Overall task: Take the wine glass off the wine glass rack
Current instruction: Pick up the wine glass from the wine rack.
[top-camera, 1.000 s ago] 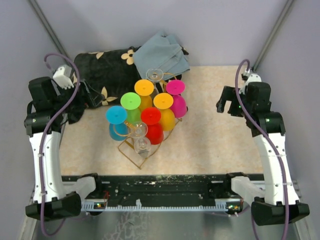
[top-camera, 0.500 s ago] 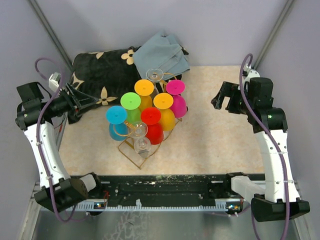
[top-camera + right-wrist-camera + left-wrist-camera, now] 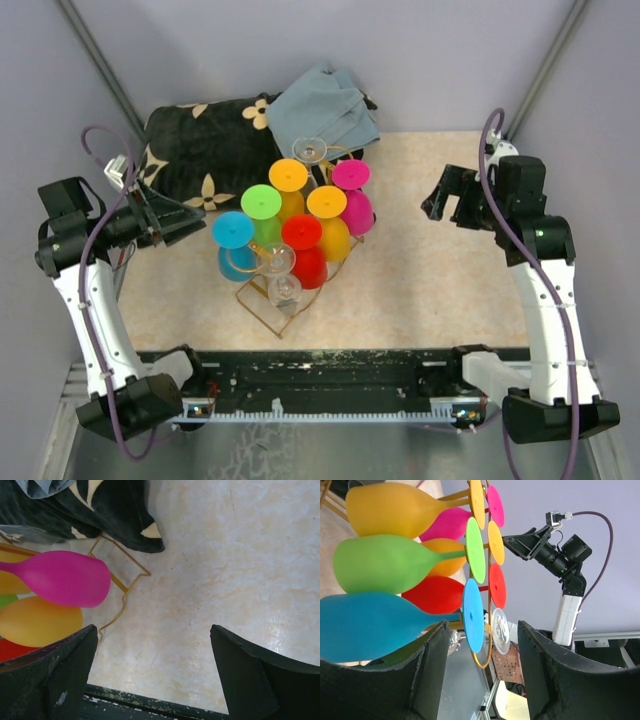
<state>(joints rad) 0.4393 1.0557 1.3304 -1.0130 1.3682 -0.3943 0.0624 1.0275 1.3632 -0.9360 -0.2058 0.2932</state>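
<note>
The gold wire wine glass rack stands mid-table. It holds several wine glasses foot-up: blue, green, orange, red, yellow, pink and clear ones. My left gripper is open and empty, just left of the blue glass and pointing at it. In the left wrist view the blue glass lies by the left finger, apart from it. My right gripper is open and empty, well right of the rack, and its wrist view shows the pink glass.
A black floral cloth and a grey-blue cloth lie behind the rack. The rack's base wire runs near the black cloth. The black front rail borders the near table edge. Grey walls close in on both sides.
My left arm swung round and its gripper moved slightly toward the near table edge, from over the black cloth to beside the blue glass. My right gripper shifted slightly at first, then stayed still.
</note>
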